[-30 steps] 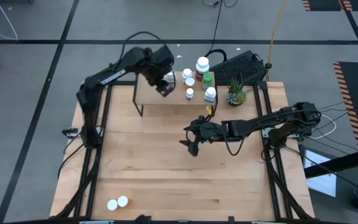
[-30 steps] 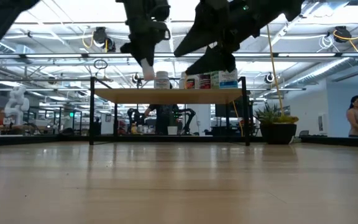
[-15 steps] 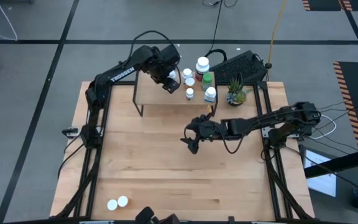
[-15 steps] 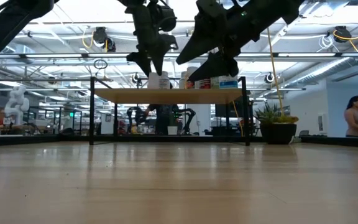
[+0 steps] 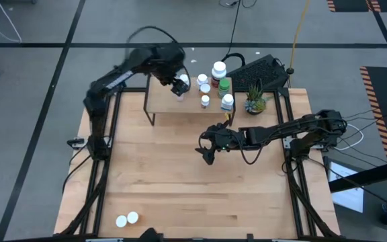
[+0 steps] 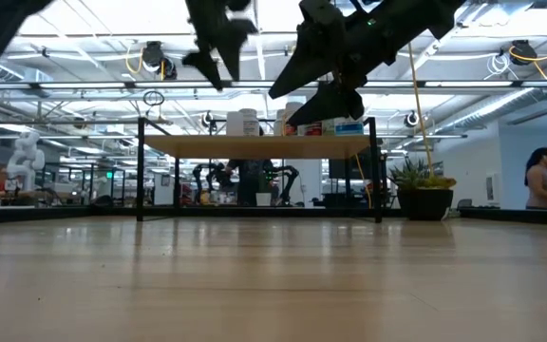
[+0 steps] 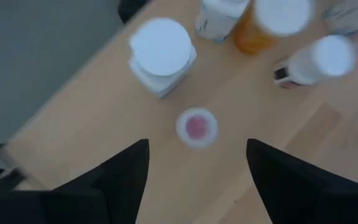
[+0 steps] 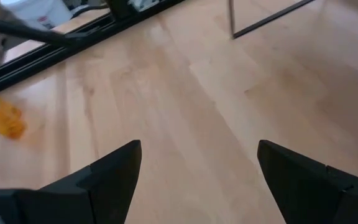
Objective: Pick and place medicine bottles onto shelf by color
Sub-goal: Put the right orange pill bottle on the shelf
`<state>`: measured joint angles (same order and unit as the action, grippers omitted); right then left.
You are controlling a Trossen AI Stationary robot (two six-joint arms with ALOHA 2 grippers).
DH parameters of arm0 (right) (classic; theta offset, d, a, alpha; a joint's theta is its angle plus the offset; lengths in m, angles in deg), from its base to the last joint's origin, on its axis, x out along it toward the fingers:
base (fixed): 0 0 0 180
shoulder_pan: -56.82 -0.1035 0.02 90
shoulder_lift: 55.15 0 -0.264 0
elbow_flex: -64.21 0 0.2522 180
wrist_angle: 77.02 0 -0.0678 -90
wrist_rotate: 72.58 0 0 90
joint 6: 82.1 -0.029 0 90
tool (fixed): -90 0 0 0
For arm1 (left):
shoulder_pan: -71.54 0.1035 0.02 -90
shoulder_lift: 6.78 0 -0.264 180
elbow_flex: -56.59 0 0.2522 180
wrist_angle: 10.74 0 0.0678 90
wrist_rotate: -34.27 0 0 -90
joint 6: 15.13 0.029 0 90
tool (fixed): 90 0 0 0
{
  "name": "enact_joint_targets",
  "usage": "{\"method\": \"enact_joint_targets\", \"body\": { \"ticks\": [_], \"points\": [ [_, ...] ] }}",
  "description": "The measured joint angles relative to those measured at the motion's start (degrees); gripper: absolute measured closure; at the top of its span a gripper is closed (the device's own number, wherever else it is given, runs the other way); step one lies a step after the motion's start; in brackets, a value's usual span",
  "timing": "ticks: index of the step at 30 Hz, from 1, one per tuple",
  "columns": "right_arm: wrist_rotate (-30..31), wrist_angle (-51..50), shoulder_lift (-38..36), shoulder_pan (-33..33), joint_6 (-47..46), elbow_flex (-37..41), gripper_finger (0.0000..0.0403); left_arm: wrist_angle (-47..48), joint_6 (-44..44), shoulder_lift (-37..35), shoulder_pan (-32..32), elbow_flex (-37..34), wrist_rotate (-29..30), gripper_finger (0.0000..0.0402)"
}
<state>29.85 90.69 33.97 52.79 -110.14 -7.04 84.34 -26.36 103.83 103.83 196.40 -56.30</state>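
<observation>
- High view: we count several medicine bottles (image 5: 213, 86) standing on the shelf (image 5: 160, 104); two white-capped ones (image 5: 127, 219) lie at the table's near edge, still to place. Left gripper (image 5: 178, 87) hangs over the shelf.
- Low view: bottles line the shelf top; we judge most are placed.
- Left wrist view: fingers apart, empty, above a white bottle (image 7: 162, 55).
- Right wrist view: right gripper (image 8: 197, 180) spread wide, empty, over bare table.
</observation>
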Motion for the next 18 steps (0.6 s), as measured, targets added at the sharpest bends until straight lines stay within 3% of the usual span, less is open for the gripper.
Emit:
{"method": "enact_joint_targets", "body": {
  "ticks": [5,8,13,18],
  "points": [
    [-3.86,0.1,0.0,-0.05,0.52,0.0,0.0085,2.1,-2.0,-7.65,-5.05,-0.21,7.87,0.0147],
    [-7.57,1.0,0.0,-0.05,2.11,0.0,0.0085,2.01,-5.6,-13.72,-10.72,-4.78,12.35,0.0157],
    [-8.28,3.82,0.0,-0.18,3.07,0.0,0.0085,-0.8,-17.39,-24.77,-23.49,-22.85,15.57,0.017],
    [-8.14,4.1,0.0,-0.1,-0.87,0.0,0.0085,-1.29,-34.75,-33.7,-37.31,-40.77,8.37,0.0174]
  ]
}}
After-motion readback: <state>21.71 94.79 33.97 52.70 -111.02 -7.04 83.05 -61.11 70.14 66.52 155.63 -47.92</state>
